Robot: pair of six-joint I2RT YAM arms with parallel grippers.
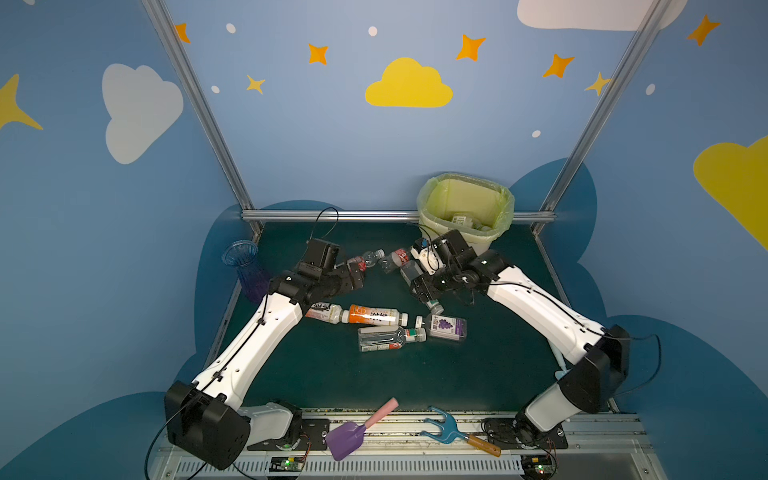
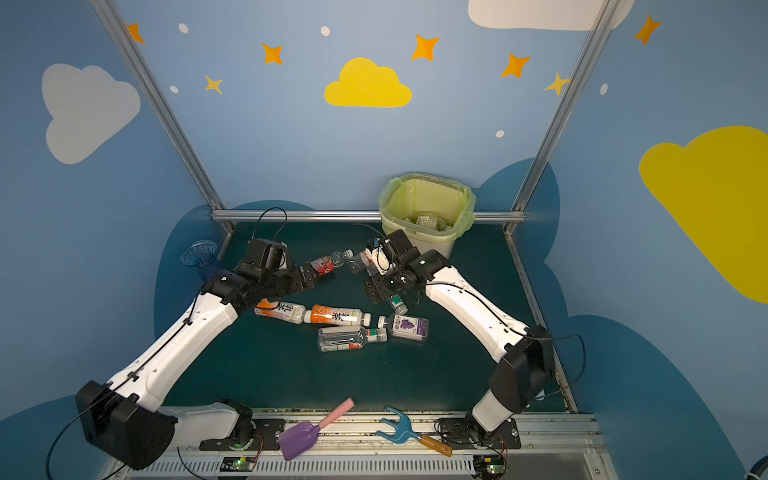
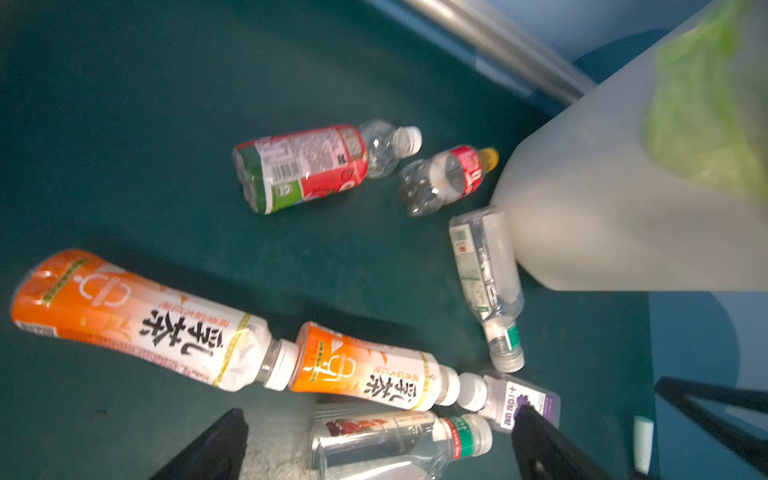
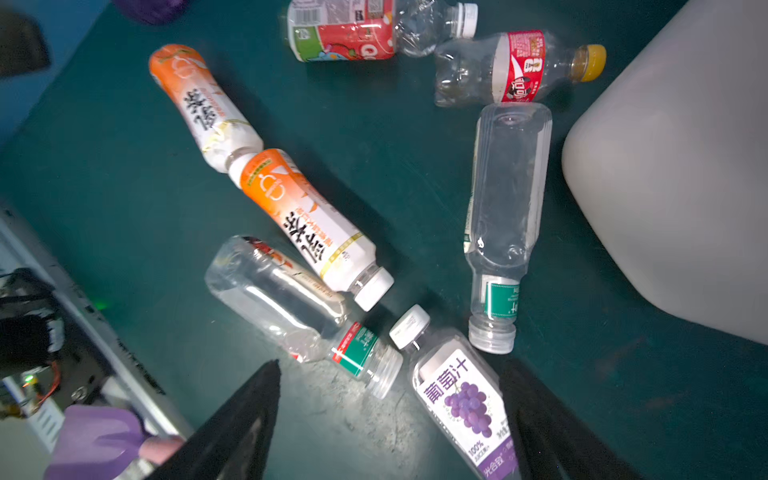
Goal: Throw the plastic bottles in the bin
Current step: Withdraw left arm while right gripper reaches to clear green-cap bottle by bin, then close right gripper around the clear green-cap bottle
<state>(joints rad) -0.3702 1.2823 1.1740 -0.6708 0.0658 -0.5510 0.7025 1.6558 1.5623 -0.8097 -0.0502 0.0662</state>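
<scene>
**Top views.** Both arms reach in over the green mat [image 1: 311, 374]. The bin [image 1: 505, 208] stands at the back right, just behind the right wrist, so the right arm has the short carry. A few bottles in the bin [image 1: 461, 218] show at its bottom. I count seven plastic bottles [image 1: 374, 314] lying on their sides mid-mat, so much of the job remains. The left gripper [image 1: 355, 272] hangs high beside the red-labelled bottle [image 1: 365, 259]. The right gripper [image 1: 422, 291] hangs over the bottles nearest the bin's foot. In both top views the arm bodies cover the finger gaps, so I cannot read them here.

**Left wrist.** The left fingers [image 3: 208, 449] stand wide apart with nothing between them. The green-banded clear bottle [image 3: 395, 444] lies under the gap. The two orange-labelled bottles [image 3: 145, 320] lie cap to base, touching. This view also shows a long clear bottle [image 3: 482, 266] lying beside the bin wall [image 3: 602, 208]. In the top views the right arm mostly hides that bottle.

**Right wrist.** The right fingers [image 4: 249, 415] are spread and empty. The grape-juice bottle [image 4: 461, 407] lies flat on the mat in line with the gap, and I judge it the likely next pick. This view shows the yellow-capped bottle [image 4: 519, 66] clearly. The purple shovel [image 4: 95, 440] is at the front rail and is not for the bin.
</scene>
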